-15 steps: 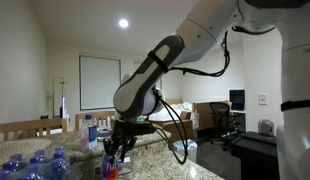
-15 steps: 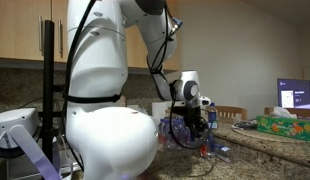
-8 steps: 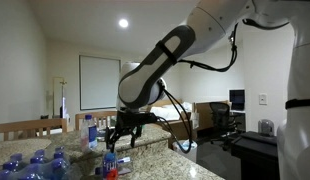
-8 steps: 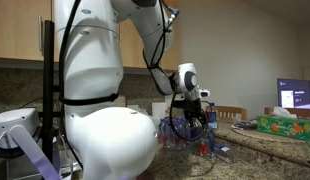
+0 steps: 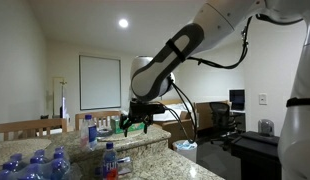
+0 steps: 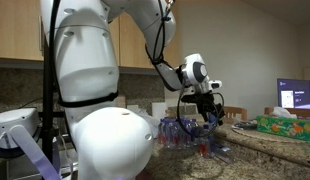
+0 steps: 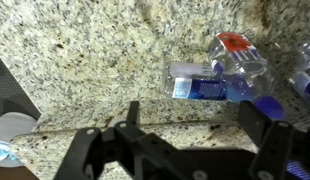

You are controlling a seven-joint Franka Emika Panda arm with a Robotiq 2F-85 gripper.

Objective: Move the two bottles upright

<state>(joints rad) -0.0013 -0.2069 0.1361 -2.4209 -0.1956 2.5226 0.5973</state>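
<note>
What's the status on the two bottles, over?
Gripper open, empty, above the counter. Red-labelled bottle looks upright. Other bottle on its side beside it. Bottle pack close by, not blocking.

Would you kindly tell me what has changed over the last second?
The claw rose from just over the counter and hangs open, holding nothing. The nearby bottle and the pack stayed put.
</note>
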